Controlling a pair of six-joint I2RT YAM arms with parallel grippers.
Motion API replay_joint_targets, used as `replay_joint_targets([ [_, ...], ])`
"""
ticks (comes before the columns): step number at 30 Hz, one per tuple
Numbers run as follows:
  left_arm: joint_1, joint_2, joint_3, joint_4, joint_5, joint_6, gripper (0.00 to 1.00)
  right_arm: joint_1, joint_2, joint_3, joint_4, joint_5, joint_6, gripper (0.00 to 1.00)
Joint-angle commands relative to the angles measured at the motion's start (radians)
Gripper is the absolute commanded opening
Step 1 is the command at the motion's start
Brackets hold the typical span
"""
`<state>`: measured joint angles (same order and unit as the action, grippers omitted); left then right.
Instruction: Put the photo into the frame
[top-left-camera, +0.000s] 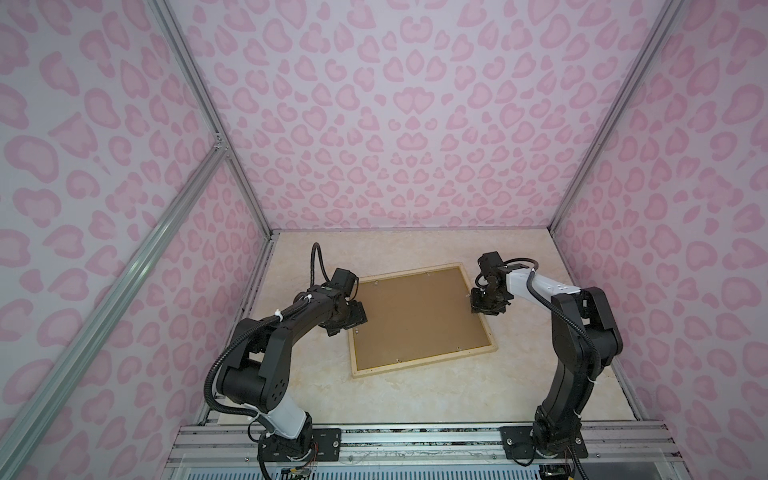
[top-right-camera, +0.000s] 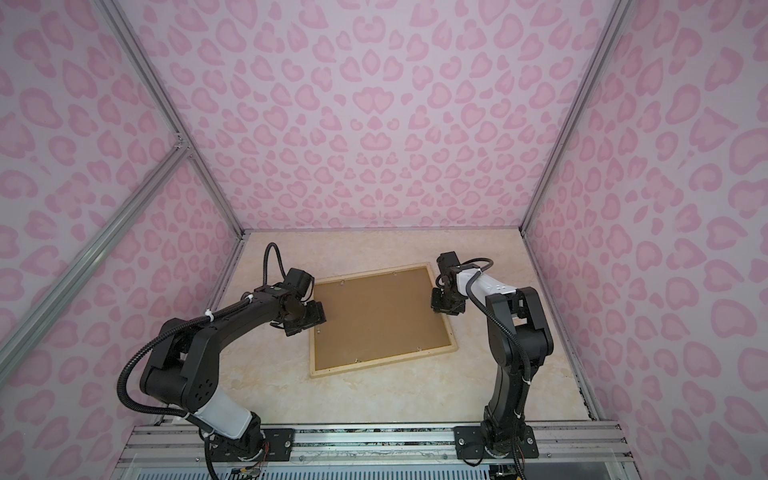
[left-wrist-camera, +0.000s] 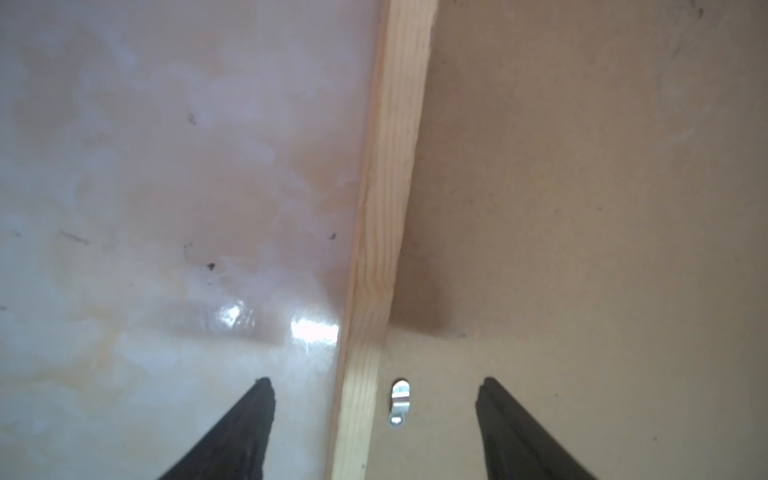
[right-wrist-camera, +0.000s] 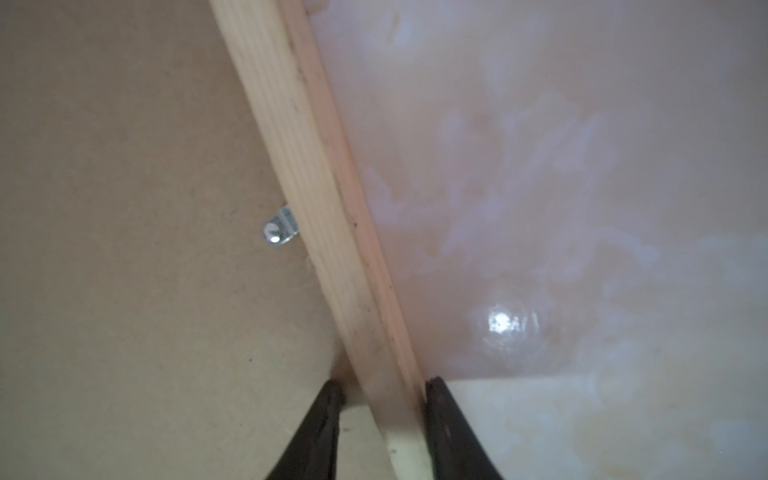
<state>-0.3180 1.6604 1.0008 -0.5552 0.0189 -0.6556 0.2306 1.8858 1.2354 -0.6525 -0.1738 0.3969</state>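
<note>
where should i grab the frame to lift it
Grip a thin wooden side rail of the frame, coming straight down, one finger on the table side, one over the brown backing board. It lies flat, back up, so only the raised rail offers opposing faces. Avoid the metal clip.

Top views: light even, diffuse, moderately bright; focus sharp; wide-angle distortion bends walls (top-left-camera: 415, 124) toward edges. Shadows on table (top-left-camera: 415, 399) faint. Wrist views: soft blur throughout; pink-violet cast over table surface. Glare spots on glossy table beside frame (left-wrist-camera: 378, 208) rail. Dark shadow patch on backing board (left-wrist-camera: 582, 208) against rail.
</note>
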Motion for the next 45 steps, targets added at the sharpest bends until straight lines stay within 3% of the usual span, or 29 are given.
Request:
replay_joint_targets([
  [1, -0.001, 0.048, 0.025, -0.014, 0.003, -0.014, 0.78, 0.006, 0.015, -0.019, 0.01, 0.002, -0.005, 0.26],
  [6, 0.002, 0.046, 0.025, -0.004, -0.008, -0.024, 0.78, 0.015, 0.009, -0.016, -0.01, 0.037, -0.015, 0.1],
  [11, 0.002, 0.047, 0.028, -0.007, -0.005, -0.021, 0.77, 0.017, 0.009, -0.015, -0.011, 0.042, -0.018, 0.0],
  [19, 0.012, 0.047, 0.078, -0.035, -0.017, 0.017, 0.78, 0.024, 0.015, -0.004, -0.028, 0.056, -0.041, 0.0],
  [28, 0.06, 0.128, 0.228, -0.102, -0.074, 0.094, 0.88, 0.027, 0.009, -0.005, -0.05, 0.085, -0.092, 0.0],
  [35, 0.073, 0.261, 0.338, -0.131, -0.068, 0.085, 0.83, 0.026, 0.018, 0.007, -0.054, 0.082, -0.11, 0.0],
  [45, 0.078, 0.32, 0.391, -0.13, -0.059, 0.073, 0.76, 0.025, 0.033, -0.001, -0.042, 0.06, -0.109, 0.0],
])
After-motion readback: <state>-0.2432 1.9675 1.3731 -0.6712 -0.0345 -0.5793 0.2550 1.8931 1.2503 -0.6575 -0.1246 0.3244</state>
